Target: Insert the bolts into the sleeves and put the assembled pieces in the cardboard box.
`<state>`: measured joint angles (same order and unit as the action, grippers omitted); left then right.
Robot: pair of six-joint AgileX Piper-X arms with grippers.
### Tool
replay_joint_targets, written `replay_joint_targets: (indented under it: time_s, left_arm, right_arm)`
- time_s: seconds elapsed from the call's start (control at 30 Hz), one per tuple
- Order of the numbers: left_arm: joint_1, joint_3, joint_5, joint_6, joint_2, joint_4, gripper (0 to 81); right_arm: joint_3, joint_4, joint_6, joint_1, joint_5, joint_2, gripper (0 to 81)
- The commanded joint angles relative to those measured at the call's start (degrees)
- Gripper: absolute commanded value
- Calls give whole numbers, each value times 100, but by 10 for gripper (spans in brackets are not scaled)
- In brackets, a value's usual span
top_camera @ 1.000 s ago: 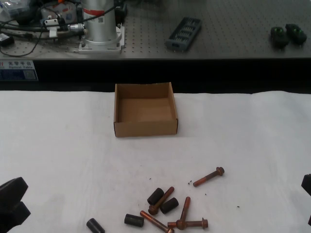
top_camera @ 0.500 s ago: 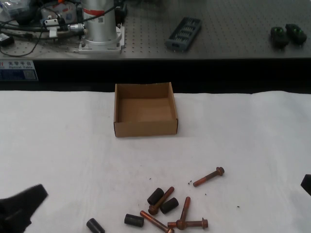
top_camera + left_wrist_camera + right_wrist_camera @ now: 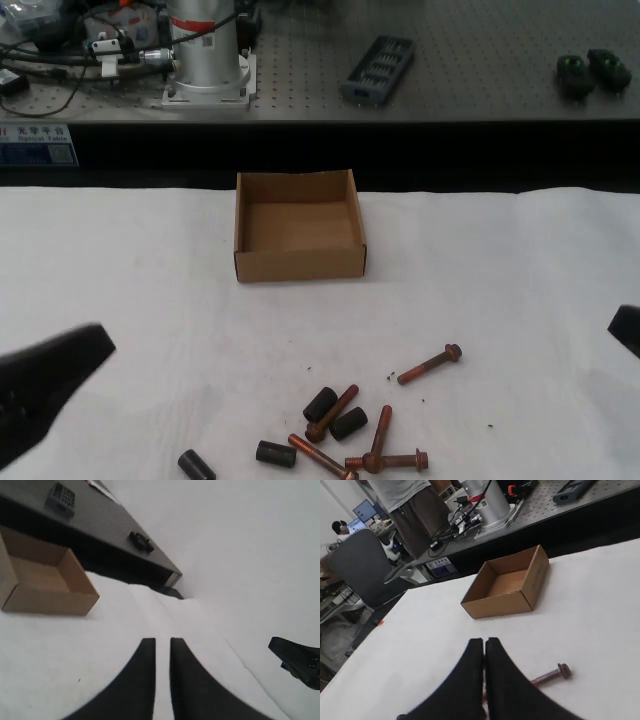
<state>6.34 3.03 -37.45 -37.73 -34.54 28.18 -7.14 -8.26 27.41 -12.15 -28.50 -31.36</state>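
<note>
**Surroundings.** A white cloth (image 3: 140, 290) covers the bench. Behind it stands a dark perforated table (image 3: 480, 50). It carries a metal post (image 3: 205, 50), a black tray (image 3: 377, 68) and two small black-green items (image 3: 593, 70). A grey chair (image 3: 360, 565) stands off the bench beyond the cloth.

**Task items.** The box (image 3: 300, 263) sits upright, open side up, at the far middle of the cloth. The bolts (image 3: 380, 432) and sleeves (image 3: 275, 453) lie near the front edge, well apart from the box.
- Four bolts and four sleeves form a loose cluster.
- Two of these sleeves lie just beside a slanted bolt, one on each side of it.
- Two more sleeves lie to the left, nearer the front edge.
- A lone bolt (image 3: 430, 364) lies to the right of the cluster, apart from it.
- Bolts and sleeves all lie separate; none are assembled.

**Grippers.**
- The left gripper (image 3: 95, 350) hangs over the cloth at the front left, short of the cluster. Its fingers (image 3: 145, 680) stand a narrow slit apart. They hold nothing and touch nothing.
- The right gripper (image 3: 484, 642) is at the right edge of the cloth. Its fingers are pressed together with nothing between them. The lone bolt lies on the cloth well below and away from its tips, not touching them.
</note>
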Motion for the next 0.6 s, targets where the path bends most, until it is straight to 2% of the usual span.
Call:
replay_joint_targets:
  time_s: [0.0, 0.17, 0.33, 0.47, 0.57]
  left_arm:
    - [5, 382, -102, 85, 17, 173, 85]
    - [5, 776, -176, 85, 17, 173, 85]
    - [5, 853, -229, 114, 17, 119, 85]
    - [5, 842, -229, 943, 17, -441, 85]
    - [5, 842, -108, 1524, 17, -965, 85]
  right_arm:
    - [-420, 520, -6, -2, -294, 35, 25]
    - [-778, 792, -5, -2, -804, 35, 23]
    - [-876, 778, -249, -2, -814, 35, 23]
    - [-876, 1075, -672, -2, -737, 16, 23]
    - [-876, 1429, -1169, -2, -317, 16, 23]
